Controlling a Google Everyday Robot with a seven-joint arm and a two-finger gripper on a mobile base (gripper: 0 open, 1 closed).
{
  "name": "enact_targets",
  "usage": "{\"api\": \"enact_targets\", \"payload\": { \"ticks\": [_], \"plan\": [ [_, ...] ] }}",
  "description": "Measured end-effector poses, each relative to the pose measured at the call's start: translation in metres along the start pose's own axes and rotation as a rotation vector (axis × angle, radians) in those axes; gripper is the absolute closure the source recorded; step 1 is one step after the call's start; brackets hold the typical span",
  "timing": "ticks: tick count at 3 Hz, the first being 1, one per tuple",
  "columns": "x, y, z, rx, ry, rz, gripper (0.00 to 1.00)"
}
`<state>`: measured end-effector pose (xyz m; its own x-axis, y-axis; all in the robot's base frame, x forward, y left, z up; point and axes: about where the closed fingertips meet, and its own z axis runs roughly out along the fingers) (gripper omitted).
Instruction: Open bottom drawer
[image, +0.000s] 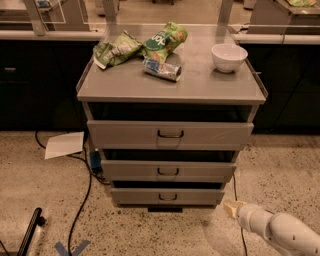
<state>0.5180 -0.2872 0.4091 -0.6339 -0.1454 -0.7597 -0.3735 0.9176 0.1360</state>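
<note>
Reaching in from the lower right, the gripper (232, 208) hung low over the speckled floor (280, 165), just off the right front corner of the cabinet (170, 90). It held nothing, and whether it stood open or closed could not be told. The bottom drawer (200, 196), last of the cabinet's stack of three, sat at the cabinet's foot, directly under the middle drawer (205, 170), and did not look pulled out. Its small black loop handle (167, 197) lay at the centre of that low front, its long axis running level from side to side. From the gripper, the handle lay inward toward the cabinet's centre line and slightly higher, near but clearly apart. By my judgement the coming move called for a sideways travel along the drawer front, then a grip across the level bar and a straight pull out from the cabinet.
</note>
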Motion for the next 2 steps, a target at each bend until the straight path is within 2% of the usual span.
{"api": "enact_targets", "payload": {
  "ticks": [1,2],
  "plan": [
    [0.058,-0.011,0.042,0.020,0.013,0.104,1.00],
    [0.091,-0.009,0.080,-0.007,0.033,0.163,1.00]
  ]
}}
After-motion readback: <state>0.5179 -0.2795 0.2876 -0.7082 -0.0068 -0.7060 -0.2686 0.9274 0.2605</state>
